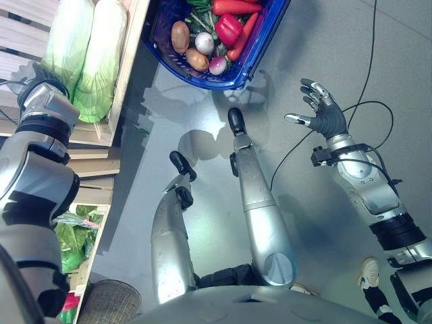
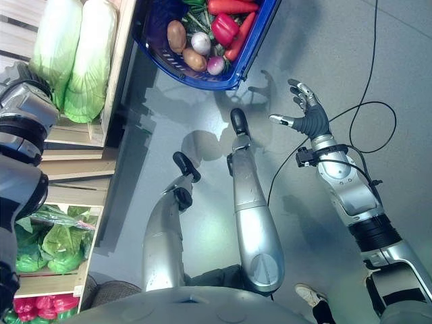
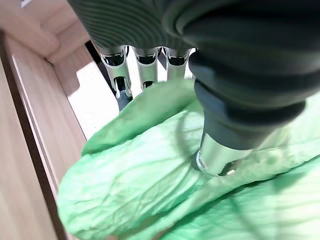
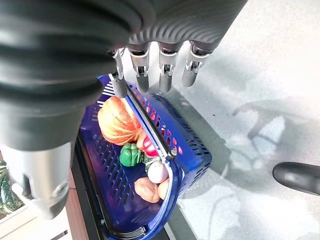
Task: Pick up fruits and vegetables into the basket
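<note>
Two pale green napa cabbages (image 1: 101, 61) lie side by side in a wooden crate (image 1: 128, 61) on my left. My left hand (image 3: 220, 145) is down on the nearer-left cabbage (image 3: 150, 170): its thumb presses the leaf, and its straight fingers (image 3: 117, 70) reach past the far side. The blue basket (image 1: 251, 62) stands on the grey floor ahead. It holds potatoes (image 1: 180, 35), a red pepper (image 1: 228, 28), carrots, a pumpkin (image 4: 117, 122) and a green pepper (image 4: 130, 155). My right hand (image 1: 325, 113) hovers open over the floor, right of the basket, holding nothing.
The wooden shelf runs down my left side. A lower crate holds leafy greens (image 2: 47, 246), with red produce (image 2: 30, 307) below it. A woven round object (image 1: 108, 300) sits by the shelf's foot. A person's white shoe (image 1: 368, 271) is at the lower right.
</note>
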You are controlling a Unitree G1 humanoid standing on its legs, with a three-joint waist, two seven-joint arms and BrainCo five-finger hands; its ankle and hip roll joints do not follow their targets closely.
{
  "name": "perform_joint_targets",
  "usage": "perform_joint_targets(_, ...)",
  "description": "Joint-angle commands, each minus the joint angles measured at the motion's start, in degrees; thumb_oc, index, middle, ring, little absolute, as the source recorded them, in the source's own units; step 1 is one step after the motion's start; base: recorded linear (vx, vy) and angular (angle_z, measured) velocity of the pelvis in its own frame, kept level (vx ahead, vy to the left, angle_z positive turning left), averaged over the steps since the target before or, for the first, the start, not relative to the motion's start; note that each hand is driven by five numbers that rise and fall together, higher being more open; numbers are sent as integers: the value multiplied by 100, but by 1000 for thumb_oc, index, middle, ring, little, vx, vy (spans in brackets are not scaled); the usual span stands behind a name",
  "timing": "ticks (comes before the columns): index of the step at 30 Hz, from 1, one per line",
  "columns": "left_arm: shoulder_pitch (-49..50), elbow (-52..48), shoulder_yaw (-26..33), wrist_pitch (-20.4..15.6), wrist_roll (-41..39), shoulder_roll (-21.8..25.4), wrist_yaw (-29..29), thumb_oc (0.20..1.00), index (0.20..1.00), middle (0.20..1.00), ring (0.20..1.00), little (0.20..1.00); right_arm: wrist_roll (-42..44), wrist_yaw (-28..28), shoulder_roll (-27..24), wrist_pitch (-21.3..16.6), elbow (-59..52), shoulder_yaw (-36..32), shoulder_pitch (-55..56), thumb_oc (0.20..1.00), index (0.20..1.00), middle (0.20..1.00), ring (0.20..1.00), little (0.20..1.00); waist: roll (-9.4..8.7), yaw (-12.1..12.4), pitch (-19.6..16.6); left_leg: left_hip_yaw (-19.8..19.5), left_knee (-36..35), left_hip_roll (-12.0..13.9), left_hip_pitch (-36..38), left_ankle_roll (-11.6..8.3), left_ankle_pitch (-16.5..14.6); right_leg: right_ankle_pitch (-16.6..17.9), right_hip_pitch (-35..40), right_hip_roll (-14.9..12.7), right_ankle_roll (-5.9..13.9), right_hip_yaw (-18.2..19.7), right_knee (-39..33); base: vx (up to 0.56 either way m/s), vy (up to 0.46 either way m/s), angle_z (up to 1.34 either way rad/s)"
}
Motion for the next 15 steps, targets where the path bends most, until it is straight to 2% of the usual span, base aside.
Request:
perform_joint_targets(1,494,-196,648,-743,-709,-72,436,200,200,200,200,200,-179,-57,49,-310,-497,-207,354,1000,1000,1000,1000,1000,76,-192,-142,-153,-47,-61,-312,93,108,-530,314,55,296,-298,-59,-25,-8,6)
perform_joint_targets(8,1128,-871,1427,-1650,-1409,-221,853,200,200,200,200,200,-361,-66,174,-463,-746,-426,579,1000,1000,1000,1000,1000,71,-72,-142,-186,-154,-91,-104,122,126,-602,554,39,286,-417,-92,-21,-14,7)
perform_joint_targets(11,1739,-1544,1920,-2312,-1646,-339,1079,200,200,200,200,200,-518,-85,281,-638,-902,-602,739,1000,1000,1000,1000,1000,80,74,-142,-230,-176,-128,21,154,117,-654,740,21,283,-516,-110,-43,-35,8)
perform_joint_targets(15,2428,-2309,2311,-2791,-1575,-502,1229,200,200,200,200,200,-679,-104,383,-857,-1029,-777,873,1000,1000,1000,1000,1000,78,255,-142,-268,-193,-144,105,200,123,-670,924,-12,298,-646,-160,-37,-61,8)
